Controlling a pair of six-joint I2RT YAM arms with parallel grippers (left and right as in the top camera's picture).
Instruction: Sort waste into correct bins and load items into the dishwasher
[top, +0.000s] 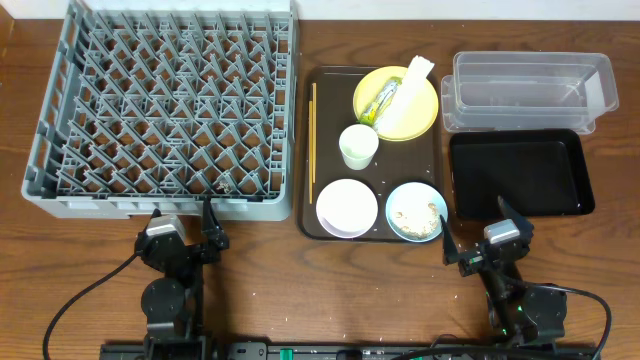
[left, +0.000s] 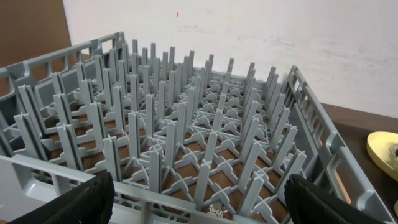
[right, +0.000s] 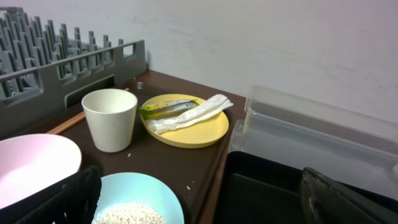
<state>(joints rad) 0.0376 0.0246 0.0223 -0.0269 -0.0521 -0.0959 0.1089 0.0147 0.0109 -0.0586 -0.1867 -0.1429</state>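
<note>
left end effector (left: 199, 208) hangs released, jaws wide and empty, facing the near rim of the grey dish rack (left: 186, 124). right end effector (right: 199, 202) is released too, near the pale blue bowl (right: 158, 190) holding rice scraps (right: 127, 214); beyond it on the brown tray (right: 180, 163) stand the white cup (right: 110, 118) and the yellow plate (right: 202, 132) bearing the wrapper (right: 180, 111).

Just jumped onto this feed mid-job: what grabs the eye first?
The big grey dish rack dominates the left, no dishes in it. Beside it on a brown tray, a yellow-green wrapper lies across the yellow plate. At right, the clear tub and black tray sit empty.
</note>
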